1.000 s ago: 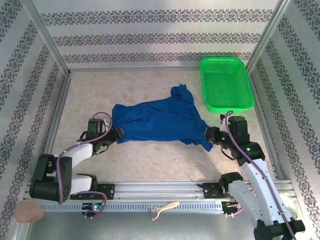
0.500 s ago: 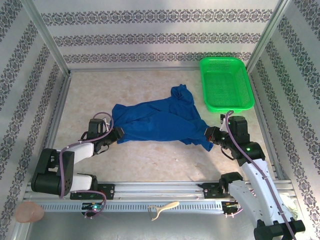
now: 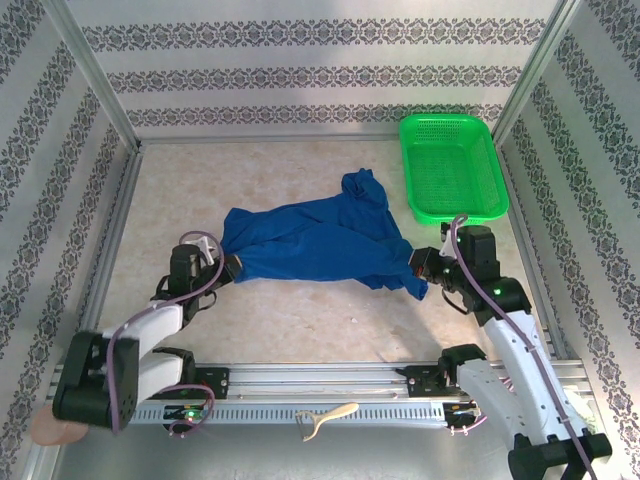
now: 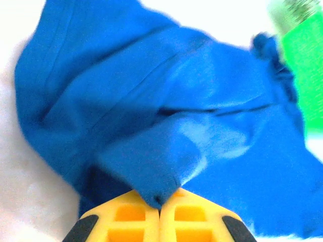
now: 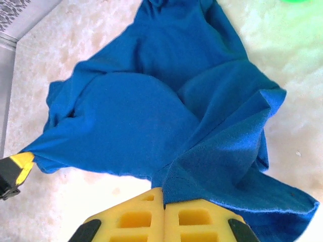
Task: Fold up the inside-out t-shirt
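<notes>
We are holding the inside-out t-shirt (image 3: 320,245) at both ends. It is lying rumpled across the middle of the table (image 3: 300,320), running left to right between our two arms. Our left gripper (image 4: 159,200) is sitting at the shirt's left end, with its yellow fingers pressed together and a small fold of blue cloth pinched between the tips. Our right gripper (image 5: 164,199) is sitting at the shirt's near-right corner, its fingers likewise clamped tight on a thicker edge of the fabric.

The cloth is showing plain blue, creased into long folds, and in the right wrist view it is narrowing to a point where the left gripper's tip is biting it. A bunched lobe (a sleeve or a corner, we cannot tell which) is reaching toward the far right. It is ending near the green basket (image 3: 455,165) without touching it. The basket is standing at the far right of the table, well apart from the left gripper.
</notes>
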Available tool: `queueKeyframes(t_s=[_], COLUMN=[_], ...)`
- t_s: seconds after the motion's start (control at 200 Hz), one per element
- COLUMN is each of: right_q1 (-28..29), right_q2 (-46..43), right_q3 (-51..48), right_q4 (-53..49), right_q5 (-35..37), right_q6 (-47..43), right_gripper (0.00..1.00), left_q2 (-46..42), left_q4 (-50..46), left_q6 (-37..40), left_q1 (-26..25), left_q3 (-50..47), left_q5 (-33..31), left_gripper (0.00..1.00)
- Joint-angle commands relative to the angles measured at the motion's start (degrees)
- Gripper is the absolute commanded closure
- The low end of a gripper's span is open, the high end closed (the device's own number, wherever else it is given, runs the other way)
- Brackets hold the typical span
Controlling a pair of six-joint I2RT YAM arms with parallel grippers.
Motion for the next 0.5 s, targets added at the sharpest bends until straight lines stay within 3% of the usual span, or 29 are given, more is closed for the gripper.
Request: queueKeyframes(t_s=[0.0,0.095,0.225,0.495], right_q1=[-1.16,-1.98,-2.6,-3.27], right_q2=[2.26,5.74,8.97,10.2], right_q3=[7.43,12.93,17.86,15.82], right_q4=[1.62,2.13,2.22,3.75], right_q5=[0.25,-0.3,-0.53,0.61], right_q6=[-2.08,-3.19,-4.49,-4.86], right_gripper=[1.0,1.0,1.0,1.0], left_q2=[-8.58,-12.3,-10.31,-2.23], left_q4=[-7.01,-12.89,-17.23,-10.86], left_q6=[-0.81,0.72,1.47,-0.44], left_q1=[-0.39,-0.31,-0.09,-0.1], left_q3=[6.43,12.13,17.06,14.32], left_q5=[-2.34,-3.4,-0.34,1.32], left_gripper=[1.0,1.0,1.0,1.0])
